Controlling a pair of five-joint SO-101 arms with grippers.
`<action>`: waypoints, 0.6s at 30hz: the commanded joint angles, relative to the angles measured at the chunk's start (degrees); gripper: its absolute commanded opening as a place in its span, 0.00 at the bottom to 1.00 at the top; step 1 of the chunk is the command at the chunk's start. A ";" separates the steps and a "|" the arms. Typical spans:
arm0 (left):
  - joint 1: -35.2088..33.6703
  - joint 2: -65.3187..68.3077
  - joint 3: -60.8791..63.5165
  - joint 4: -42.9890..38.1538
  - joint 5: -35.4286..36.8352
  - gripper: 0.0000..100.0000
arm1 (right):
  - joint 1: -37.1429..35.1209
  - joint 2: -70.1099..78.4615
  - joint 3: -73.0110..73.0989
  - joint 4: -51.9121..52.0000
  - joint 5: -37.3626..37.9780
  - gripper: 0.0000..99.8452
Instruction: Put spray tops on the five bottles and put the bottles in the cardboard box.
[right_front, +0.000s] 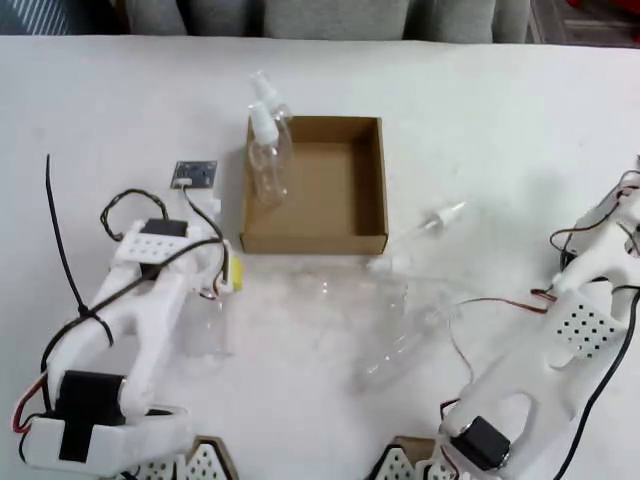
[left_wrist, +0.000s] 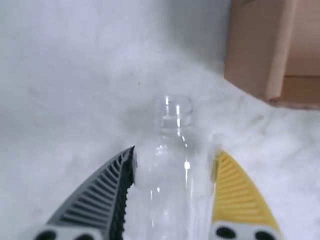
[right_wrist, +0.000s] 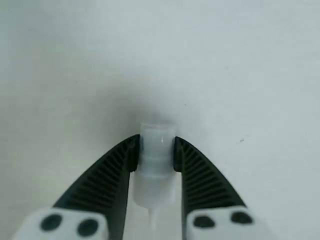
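Note:
My left gripper (left_wrist: 172, 160) is shut on a clear bottle (left_wrist: 176, 117) with no top, its grey and yellow fingers pressing on either side of the body. In the high view this bottle (right_front: 208, 335) lies under the left arm, near the cardboard box (right_front: 315, 240). Between the black fingers of my right gripper (right_wrist: 156, 147) is a white spray top (right_wrist: 156, 170), held just over the bare white table. Two bottles with spray tops (right_front: 268, 150) stand at the box's left wall. One loose spray top (right_front: 442, 217) lies right of the box.
More clear bottles without tops (right_front: 395, 345) lie on the table in front of the box. A small blue circuit board (right_front: 193, 175) sits left of the box. The box's corner (left_wrist: 260, 50) is close ahead of the left gripper. Red and black cables run along both arms.

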 joint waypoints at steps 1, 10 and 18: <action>-0.40 -2.24 -0.26 -1.32 -0.62 0.02 | -1.89 -9.89 8.09 1.80 3.96 0.02; -0.40 -2.24 -0.26 -1.32 -0.62 0.02 | -1.98 -22.73 27.87 -3.21 13.01 0.02; -0.40 -2.24 -0.26 -1.32 -0.62 0.02 | -1.45 -29.58 41.49 -9.89 14.51 0.16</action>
